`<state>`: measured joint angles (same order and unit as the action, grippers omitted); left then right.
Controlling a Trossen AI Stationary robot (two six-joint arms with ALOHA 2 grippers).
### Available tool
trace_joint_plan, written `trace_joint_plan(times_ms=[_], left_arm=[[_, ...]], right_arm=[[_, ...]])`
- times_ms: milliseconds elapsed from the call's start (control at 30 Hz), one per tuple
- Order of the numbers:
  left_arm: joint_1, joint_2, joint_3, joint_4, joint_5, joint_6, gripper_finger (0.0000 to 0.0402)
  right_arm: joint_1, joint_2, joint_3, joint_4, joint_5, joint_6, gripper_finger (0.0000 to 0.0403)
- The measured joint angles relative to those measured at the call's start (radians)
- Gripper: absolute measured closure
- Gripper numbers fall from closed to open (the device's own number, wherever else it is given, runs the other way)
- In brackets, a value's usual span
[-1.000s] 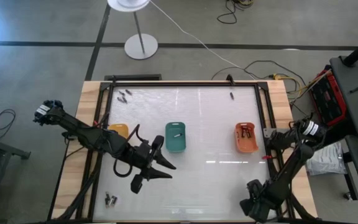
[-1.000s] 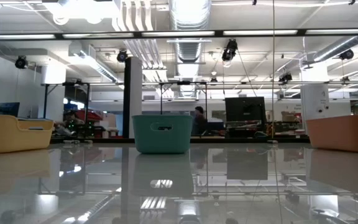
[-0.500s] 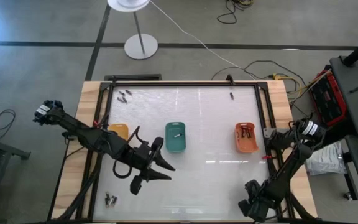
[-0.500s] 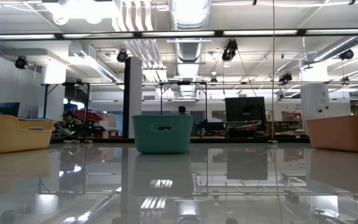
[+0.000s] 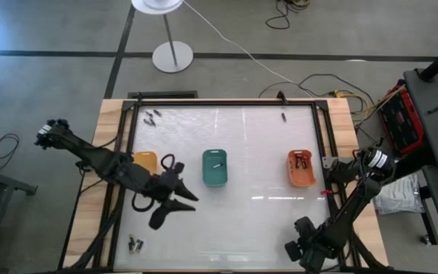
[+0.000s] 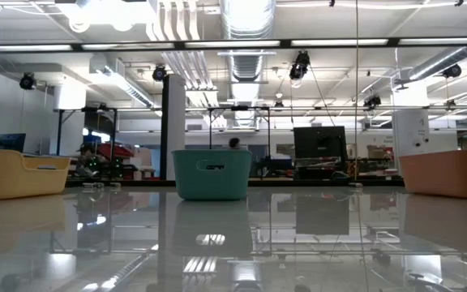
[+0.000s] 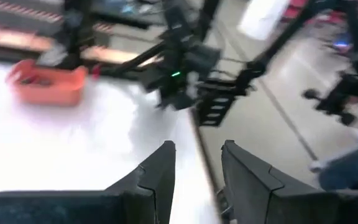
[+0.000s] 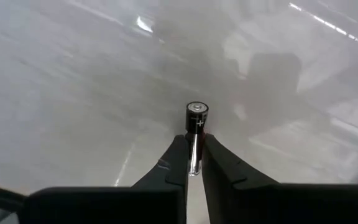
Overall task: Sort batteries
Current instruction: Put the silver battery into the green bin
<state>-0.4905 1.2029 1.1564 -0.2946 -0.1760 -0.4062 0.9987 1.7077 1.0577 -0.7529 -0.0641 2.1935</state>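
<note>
My right gripper (image 5: 299, 247) is at the table's near right corner, pointing down, shut on a black battery (image 8: 196, 134). My left gripper (image 5: 179, 202) hovers over the near left part of the table, in front of the yellow tray (image 5: 144, 160), open with nothing between its fingers (image 7: 160, 171). Loose batteries lie on the glass at the far left (image 5: 151, 117), at the far right (image 5: 283, 116) and at the near left corner (image 5: 135, 243). One battery lies in the green tray (image 5: 214, 167), and some lie in the orange tray (image 5: 301, 167). My right gripper pinches the battery's body (image 8: 194, 158) between its two fingertips and comes at it from above. The battery lies along the fingers, and its plus-marked end (image 8: 197, 111) points up. That end does not touch the table.
The three trays stand in a row across the table's middle, yellow (image 6: 14, 174), green (image 6: 211, 173) and orange (image 6: 448, 173). A dark frame (image 5: 219, 103) borders the glass top. Bare glass lies between the trays and the near edge.
My left gripper has swung toward the table's left edge and tipped up nearer to level, its fingers still apart. The trays and loose batteries have stayed where they were.
</note>
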Motion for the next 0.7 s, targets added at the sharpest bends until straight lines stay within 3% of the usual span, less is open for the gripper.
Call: trace_joint_plan(times_ms=[233, 367, 500, 633, 700], left_arm=[[-0.016, -0.037, -0.021, 0.014, -0.02, 0.027, 0.0289], [0.006, -0.059, -0.084, 0.085, -0.096, 0.024, 0.0289], [0.02, -0.095, -0.254, 0.361, -0.171, -0.069, 0.0288], [0.02, -0.097, -0.475, 0.799, -0.211, -0.19, 0.0274], [0.02, -0.065, -0.554, 1.013, -0.217, -0.255, 0.0259]], right_arm=[[-0.076, -0.007, 0.034, 0.014, 0.216, -0.074, 0.0388], [-0.146, -0.011, 0.063, 0.056, 0.293, -0.229, 0.0389], [-0.21, -0.028, 0.118, 0.083, 0.415, -0.392, 0.0389], [-0.25, -0.072, 0.179, 0.134, 0.619, -0.555, 0.039], [-0.271, -0.092, 0.2, 0.169, 0.665, -0.658, 0.039]])
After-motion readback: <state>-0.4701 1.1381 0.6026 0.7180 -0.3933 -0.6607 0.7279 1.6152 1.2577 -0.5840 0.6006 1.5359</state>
